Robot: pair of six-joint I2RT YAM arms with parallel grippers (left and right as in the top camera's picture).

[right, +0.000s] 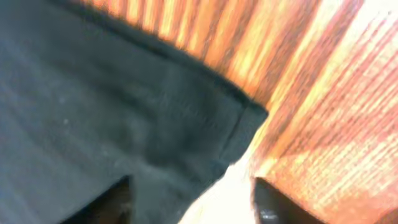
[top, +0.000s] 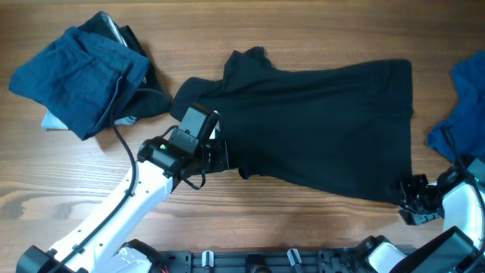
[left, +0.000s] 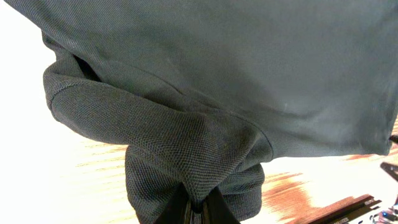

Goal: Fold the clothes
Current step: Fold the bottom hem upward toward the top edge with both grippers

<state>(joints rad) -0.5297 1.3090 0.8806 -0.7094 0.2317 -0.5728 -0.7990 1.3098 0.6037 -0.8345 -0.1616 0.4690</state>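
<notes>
A large black garment [top: 326,129] lies spread across the middle of the wooden table. My left gripper [top: 218,155] is at its lower left corner and is shut on a bunched fold of the black fabric [left: 199,186]. My right gripper [top: 413,199] is at the garment's lower right corner. In the right wrist view its fingers [right: 193,202] are apart, with the corner hem of the black garment [right: 242,124] just ahead of them. A blue garment [top: 79,76] lies crumpled at the far left. Another blue garment [top: 464,106] lies at the right edge.
A dark garment [top: 121,30] lies partly under the blue one at the left. A black cable [top: 125,140] runs along the left arm. A black rail [top: 250,262] lines the front edge of the table [top: 303,30].
</notes>
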